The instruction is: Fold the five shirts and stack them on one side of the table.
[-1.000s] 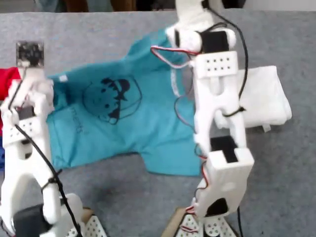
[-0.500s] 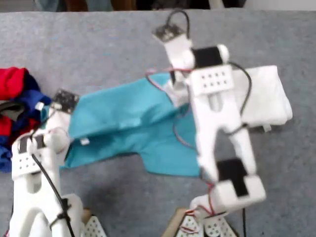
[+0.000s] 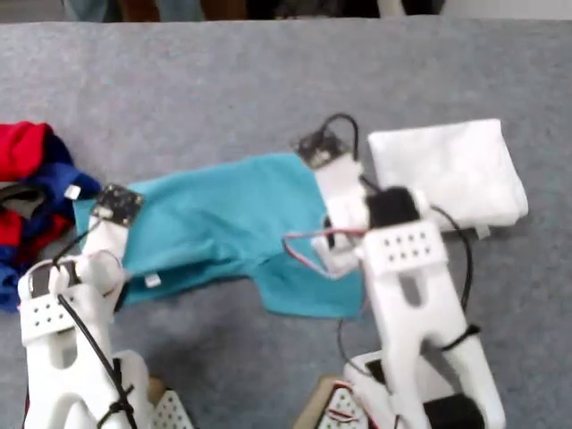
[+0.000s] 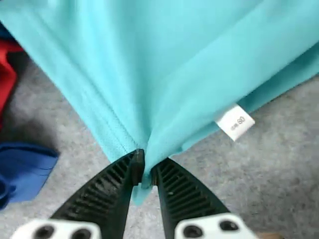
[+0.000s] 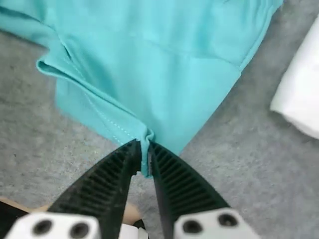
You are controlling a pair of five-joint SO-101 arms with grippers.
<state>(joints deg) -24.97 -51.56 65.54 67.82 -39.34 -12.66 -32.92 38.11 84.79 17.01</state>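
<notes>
A teal shirt [image 3: 223, 219] lies folded over on itself across the middle of the grey table. My left gripper [image 4: 145, 173] is shut on the teal shirt's [image 4: 164, 64] edge, near a small white tag [image 4: 235, 122]; in the high view that arm [image 3: 98, 246] is at the shirt's left end. My right gripper [image 5: 144, 157] is shut on a pinched edge of the teal shirt [image 5: 149, 64], and its arm [image 3: 357, 223] stands at the shirt's right end. A folded white shirt [image 3: 451, 170] lies just right of it.
A heap of red [image 3: 22, 147] and blue [image 3: 13, 268] shirts sits at the table's left edge, close to the left arm. The red [image 4: 7, 79] and blue cloth [image 4: 22, 167] show beside the left gripper. The white shirt's corner [image 5: 301, 94] lies near the right gripper.
Both arms have drawn the far edge of the teal shirt toward the near side, folding it over so the printed face is hidden. The right arm has pulled back and down.
</notes>
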